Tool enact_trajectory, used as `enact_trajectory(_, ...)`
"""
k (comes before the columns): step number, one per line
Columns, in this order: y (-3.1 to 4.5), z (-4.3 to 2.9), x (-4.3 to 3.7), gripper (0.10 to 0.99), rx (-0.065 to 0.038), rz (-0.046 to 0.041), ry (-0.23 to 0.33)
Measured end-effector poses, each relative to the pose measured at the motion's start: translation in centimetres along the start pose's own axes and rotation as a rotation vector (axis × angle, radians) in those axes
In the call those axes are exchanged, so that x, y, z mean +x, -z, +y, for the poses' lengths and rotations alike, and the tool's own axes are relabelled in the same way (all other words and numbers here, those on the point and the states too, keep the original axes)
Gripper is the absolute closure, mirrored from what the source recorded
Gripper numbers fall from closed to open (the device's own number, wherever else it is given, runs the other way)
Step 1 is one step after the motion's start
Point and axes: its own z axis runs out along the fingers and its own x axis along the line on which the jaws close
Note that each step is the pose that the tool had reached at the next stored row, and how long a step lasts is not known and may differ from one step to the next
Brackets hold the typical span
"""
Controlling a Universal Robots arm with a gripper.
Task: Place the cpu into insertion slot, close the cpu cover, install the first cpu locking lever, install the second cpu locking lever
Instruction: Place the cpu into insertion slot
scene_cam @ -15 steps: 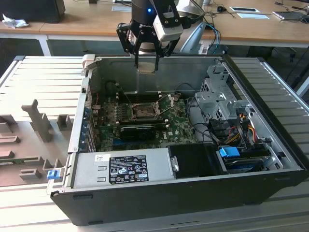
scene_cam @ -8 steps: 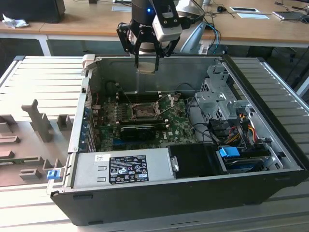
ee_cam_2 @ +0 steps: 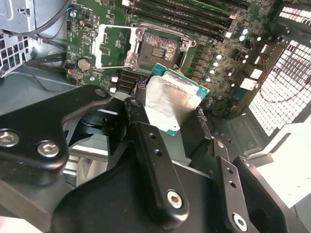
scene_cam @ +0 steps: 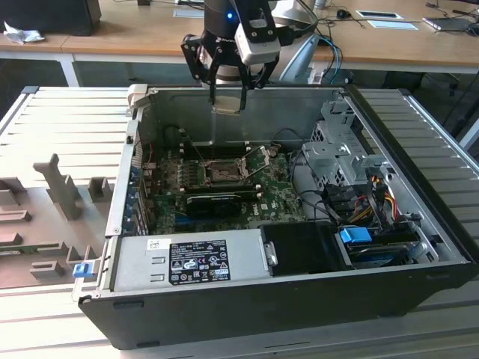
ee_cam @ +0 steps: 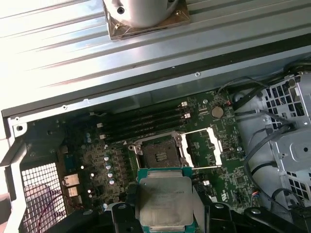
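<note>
My gripper (scene_cam: 227, 103) hangs above the open computer case, over its board, shut on the cpu (scene_cam: 227, 108). In both wrist views the cpu (ee_cam_2: 172, 102) (ee_cam: 165, 199) is a square chip with a silvery top and green edge, pinched between two black fingers (ee_cam_2: 146, 141). Below it on the green board lies the insertion slot (scene_cam: 222, 173) (ee_cam_2: 160, 48) (ee_cam: 159, 150), dark, uncovered and with nothing in it. The cpu cover (scene_cam: 260, 159) (ee_cam_2: 114, 46) (ee_cam: 204, 145) is swung open beside the slot.
A black expansion card (scene_cam: 217, 200) lies just in front of the slot, with memory slots (ee_cam: 141, 124) behind it. A grey power supply (scene_cam: 198, 258) fills the case front. A drive cage (scene_cam: 340, 157) and cables (scene_cam: 367, 194) sit at the exterior view's right.
</note>
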Motion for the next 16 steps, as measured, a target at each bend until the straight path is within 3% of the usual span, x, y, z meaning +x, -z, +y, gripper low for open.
enact_trajectory(16, 0.00, 0.00, 0.00, 0.557, -0.002, -0.0081, -0.090)
